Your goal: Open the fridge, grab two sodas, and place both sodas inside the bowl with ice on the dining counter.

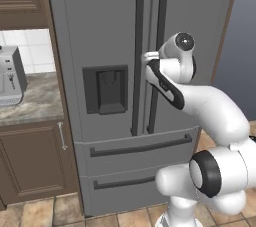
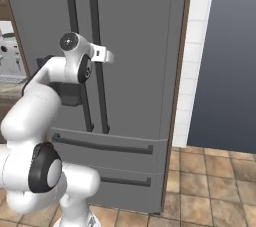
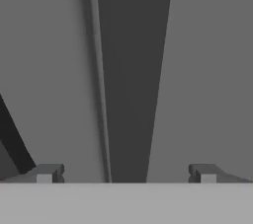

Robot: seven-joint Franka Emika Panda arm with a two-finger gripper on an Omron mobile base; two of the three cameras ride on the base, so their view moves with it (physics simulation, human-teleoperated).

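The tall grey fridge (image 1: 110, 31) (image 2: 140, 46) stands right in front of me with both doors shut. Two long dark vertical handles run side by side down its middle. My gripper (image 2: 107, 56) (image 3: 126, 173) is open and sits at the right door's handle (image 1: 161, 21) (image 2: 95, 11) at about mid height. In the hand view that handle (image 3: 131, 94) runs straight up between my two fingertips (image 3: 47, 173), with the door seam just left of it. Nothing is held. The sodas, the bowl, the ice and the dining counter are out of view.
Left of the fridge a coffee machine (image 1: 10, 78) stands on a narrow marble counter (image 1: 37, 101) over brown cabinets (image 1: 35, 161). Right of the fridge are a white tiled strip (image 2: 192, 71), a dark wall (image 2: 225, 71) and tiled floor (image 2: 215, 181).
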